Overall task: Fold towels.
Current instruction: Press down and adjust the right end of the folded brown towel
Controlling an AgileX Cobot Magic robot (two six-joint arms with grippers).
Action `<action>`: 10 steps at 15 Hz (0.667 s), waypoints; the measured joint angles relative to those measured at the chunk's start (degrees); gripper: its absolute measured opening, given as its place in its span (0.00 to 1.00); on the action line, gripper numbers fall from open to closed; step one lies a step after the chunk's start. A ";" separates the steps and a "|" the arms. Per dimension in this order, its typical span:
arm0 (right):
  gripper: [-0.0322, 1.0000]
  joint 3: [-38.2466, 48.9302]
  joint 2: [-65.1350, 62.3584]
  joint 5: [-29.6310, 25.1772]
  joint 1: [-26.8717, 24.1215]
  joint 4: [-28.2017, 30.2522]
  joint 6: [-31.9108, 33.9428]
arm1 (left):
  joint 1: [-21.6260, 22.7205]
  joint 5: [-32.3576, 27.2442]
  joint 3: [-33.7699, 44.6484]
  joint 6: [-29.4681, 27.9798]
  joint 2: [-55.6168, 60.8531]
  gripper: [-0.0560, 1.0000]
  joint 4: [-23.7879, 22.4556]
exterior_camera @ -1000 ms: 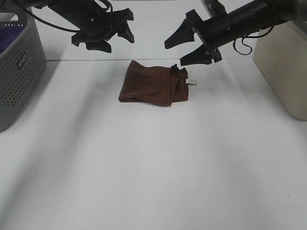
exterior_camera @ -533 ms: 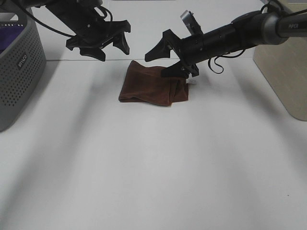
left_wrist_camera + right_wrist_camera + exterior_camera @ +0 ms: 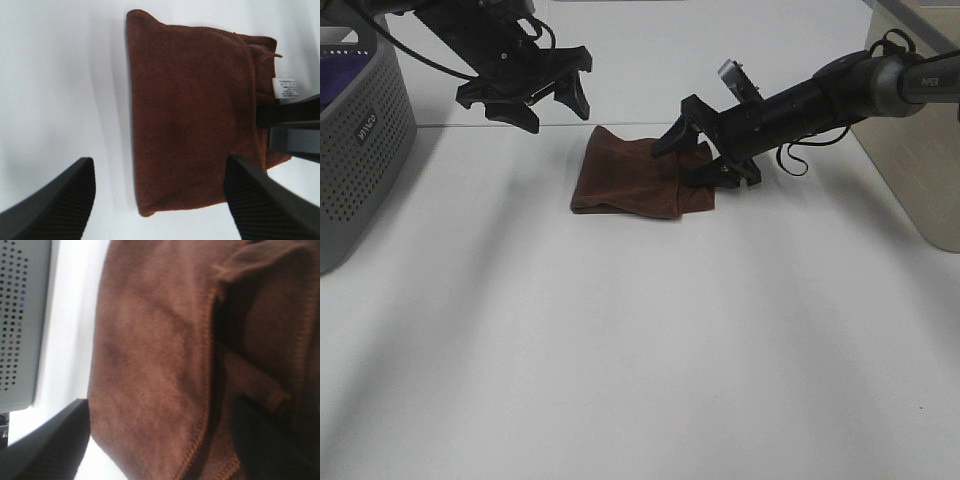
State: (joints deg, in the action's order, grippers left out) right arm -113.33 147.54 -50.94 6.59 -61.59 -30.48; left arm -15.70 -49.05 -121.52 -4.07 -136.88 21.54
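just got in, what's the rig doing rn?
Towel folding. A brown towel lies already folded over on the white table. The right gripper is open and down at the towel's right edge, near the white label, nothing clamped yet. The left gripper hangs open above the table beyond the towel's far-left side. A grey basket stands at the left.

L arm comes in from upper left of the exterior high view, left gripper [image 3: 548, 100] raised, pointing down, jaws spread wide. R arm stretches in low from the right, nearly horizontal, right gripper [image 3: 692, 158] at table level, jaws apart, fingertips [image 3: 665, 146] pointing toward the L side.
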 joint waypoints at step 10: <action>0.77 -1.26 -14.32 -9.45 -0.97 23.03 10.54 | 0.00 -4.53 -0.46 0.11 6.07 0.69 -5.16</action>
State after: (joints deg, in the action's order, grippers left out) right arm -114.59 133.21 -60.39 5.61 -38.56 -19.94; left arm -15.70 -53.57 -121.98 -3.95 -130.81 16.39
